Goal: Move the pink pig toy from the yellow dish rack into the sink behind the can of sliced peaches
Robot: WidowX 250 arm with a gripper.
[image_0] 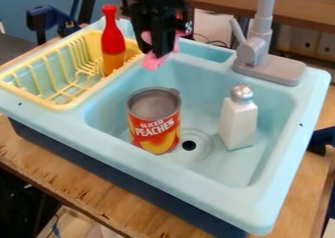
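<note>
Camera view had the gripper point(159, 52) over the sink's point(262, 166) far side, between the red bottle point(113, 41) and the faucet point(256, 46), its fingers point(161, 40) gripping a pink thing point(154, 61). In the basin, a peaches can point(154, 127) stood left of the drain point(189, 145), a white shaker point(237, 122) right; the bottle stood in the yellow rack point(63, 106).
</note>
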